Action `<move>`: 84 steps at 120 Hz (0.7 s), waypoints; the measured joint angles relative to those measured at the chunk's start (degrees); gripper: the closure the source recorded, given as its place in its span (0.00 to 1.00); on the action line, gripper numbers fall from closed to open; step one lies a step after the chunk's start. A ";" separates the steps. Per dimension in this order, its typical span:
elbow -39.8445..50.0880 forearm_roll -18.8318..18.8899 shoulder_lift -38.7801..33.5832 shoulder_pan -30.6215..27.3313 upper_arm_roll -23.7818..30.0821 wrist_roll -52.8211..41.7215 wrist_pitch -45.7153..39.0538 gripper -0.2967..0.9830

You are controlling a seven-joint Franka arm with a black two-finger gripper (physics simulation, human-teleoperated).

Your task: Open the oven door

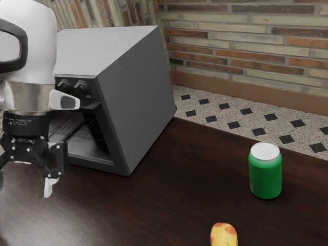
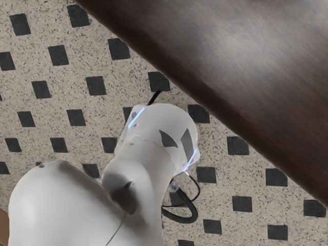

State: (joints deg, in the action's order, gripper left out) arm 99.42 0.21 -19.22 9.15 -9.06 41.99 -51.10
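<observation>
A grey toaster oven (image 1: 136, 97) stands on the table, two black knobs (image 1: 81, 88) high on its front. Its oven door (image 1: 92, 160), with a dark-framed window and racks visible behind it, looks closed against the body. The arm hides the front's left part. My gripper (image 1: 23, 185) hangs in front of the oven at the exterior view's left edge, its fingers spread wide with nothing seen between them. It looks apart from the door.
A green can (image 1: 265, 173) and a red-yellow fruit (image 1: 224, 236) sit on the dark table (image 1: 174, 189), toward the exterior view's right. In the wrist view, the arm's white base links (image 2: 146, 154) stand beside the table edge (image 2: 215, 115) over patterned floor.
</observation>
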 joint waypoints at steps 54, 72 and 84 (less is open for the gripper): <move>8.59 2.78 -7.85 -12.97 -0.51 47.89 -38.21 0.23; 14.79 3.10 -11.58 -18.44 -0.55 53.74 -52.60 0.23; 18.82 5.89 -13.79 -19.71 0.20 55.66 -60.15 0.23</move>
State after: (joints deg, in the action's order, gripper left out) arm 118.24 6.10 -33.02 -10.56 -8.86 97.65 -111.25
